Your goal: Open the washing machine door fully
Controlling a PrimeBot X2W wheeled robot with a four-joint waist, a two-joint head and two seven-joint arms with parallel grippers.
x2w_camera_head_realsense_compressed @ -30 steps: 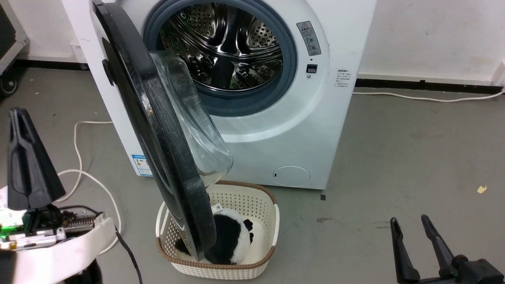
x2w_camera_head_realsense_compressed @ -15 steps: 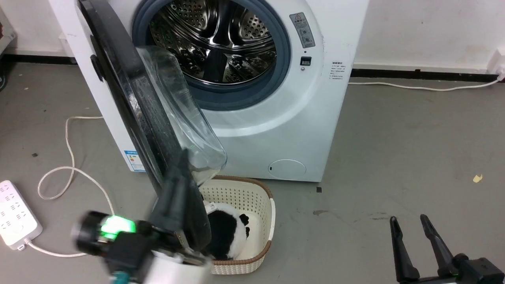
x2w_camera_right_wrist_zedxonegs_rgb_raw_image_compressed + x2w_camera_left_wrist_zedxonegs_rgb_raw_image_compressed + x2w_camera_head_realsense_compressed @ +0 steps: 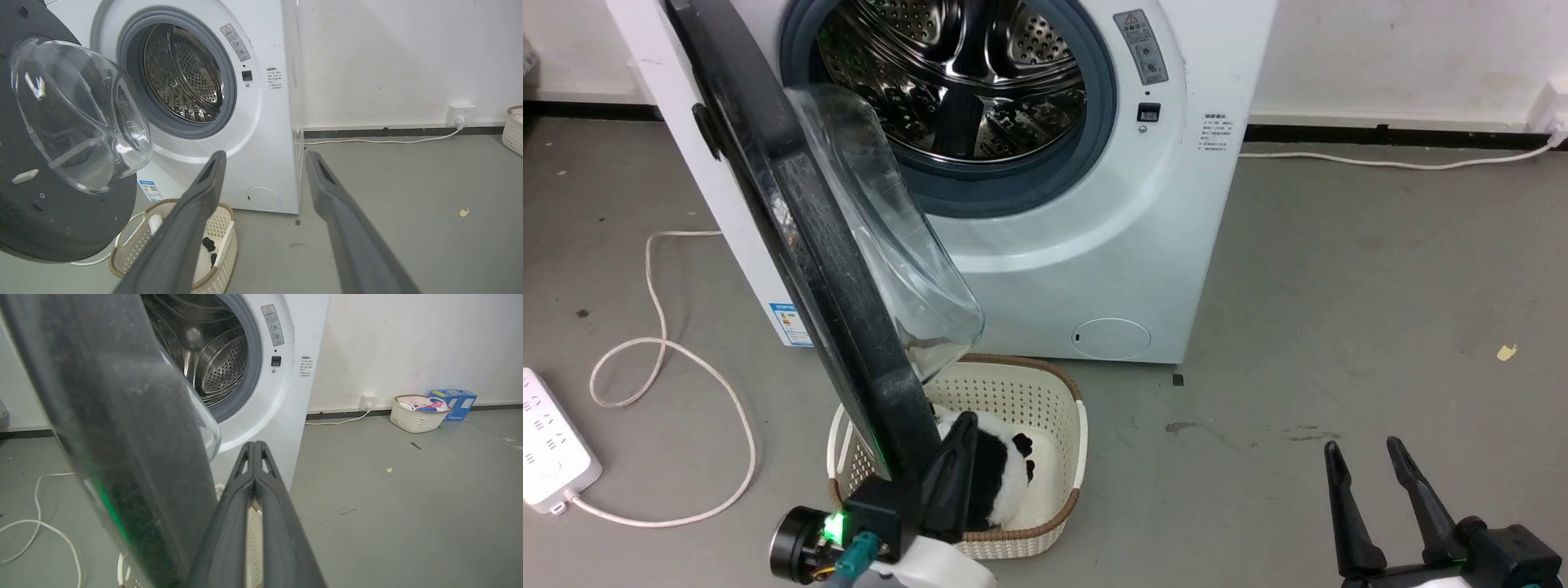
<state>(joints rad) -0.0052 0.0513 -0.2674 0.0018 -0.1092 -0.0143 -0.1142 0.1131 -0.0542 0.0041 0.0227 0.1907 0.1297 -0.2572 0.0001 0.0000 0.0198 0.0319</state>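
Left gripper: fingers pressed together with nothing between them. It sits low, on the inner side of the door's free edge, above the basket.
Left gripper, wrist view: the two tips meet in a point, and the door's dark rim is just to their left. I cannot tell if they touch it.
What changed: a second ago this gripper stood off to the lower left of the head view, well clear on the door's outer side. Half a second ago it was a blur swinging in. Now it is tucked behind the rim.
Camera: my head has shifted too, so the machine's drift across the picture is not the door moving.
Washing machine door: stands out from the washing machine at roughly a right angle. Its glass bowl faces the open drum, and I see no real change against the machine.
Task reading: I judge the door about half open, and I am now placed to push it outward to my left.
Risk: shut fingers could slide off the glossy rim or clip the basket and the plush toy.
Right gripper: fingers spread, holding nothing, well apart from the machine at the lower right.
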